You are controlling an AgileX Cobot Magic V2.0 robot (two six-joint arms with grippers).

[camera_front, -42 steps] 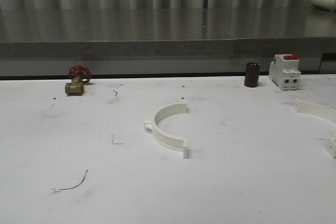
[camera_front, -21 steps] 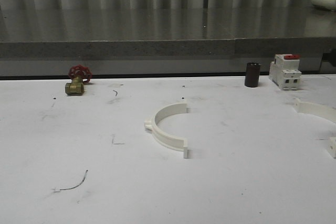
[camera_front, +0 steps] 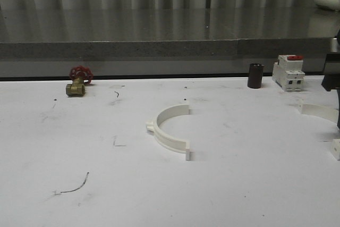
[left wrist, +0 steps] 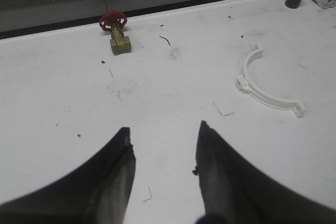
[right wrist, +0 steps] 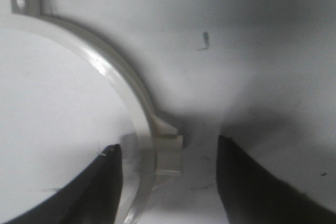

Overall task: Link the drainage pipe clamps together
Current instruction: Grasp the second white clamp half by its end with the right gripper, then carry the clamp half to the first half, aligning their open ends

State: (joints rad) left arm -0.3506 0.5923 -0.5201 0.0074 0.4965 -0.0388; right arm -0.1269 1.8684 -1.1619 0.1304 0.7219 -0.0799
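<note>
A: Count?
B: Two clamps: one (camera_front: pixel 169 129) mid-table, the second (camera_front: pixel 319 111) at right edge. One valve (camera_front: pixel 78 81), one cylinder (camera_front: pixel 255 75), one switch (camera_front: pixel 288 72).
A: Pincers?
B: Right gripper (right wrist: pixel 167 167) spread wide, straddling second clamp's band, holding nothing. Left gripper (left wrist: pixel 164 142) spread, empty, over bare table (left wrist: pixel 157 87).

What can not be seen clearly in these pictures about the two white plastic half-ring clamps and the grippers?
- Right white plastic half-ring clamp, front view: the picture's right edge and the dark right arm cut off its arc.
- Same clamp, right wrist view: blurred, so the ribs are unreadable; whether the open right gripper touches it cannot be told.
- Centre white plastic half-ring clamp: its tab holes are too small.
</note>
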